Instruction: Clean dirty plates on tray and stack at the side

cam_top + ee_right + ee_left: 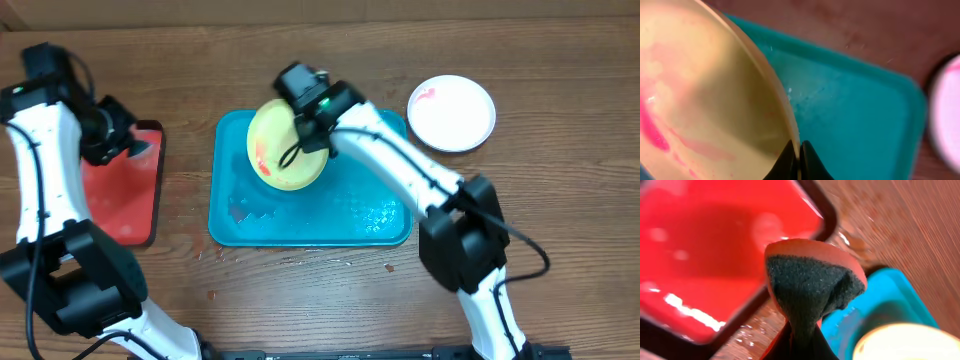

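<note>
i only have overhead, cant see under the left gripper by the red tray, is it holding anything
Observer: Yes. The left wrist view shows the left gripper pinching a sponge, orange-red with a dark scouring face, near a corner of the red tray.
Operator: ok and how does the right one have the yellow plate
Observer: By its edge. In the right wrist view the right gripper is shut on the rim of the yellow-green plate, which is tilted above the teal tray.
</note>
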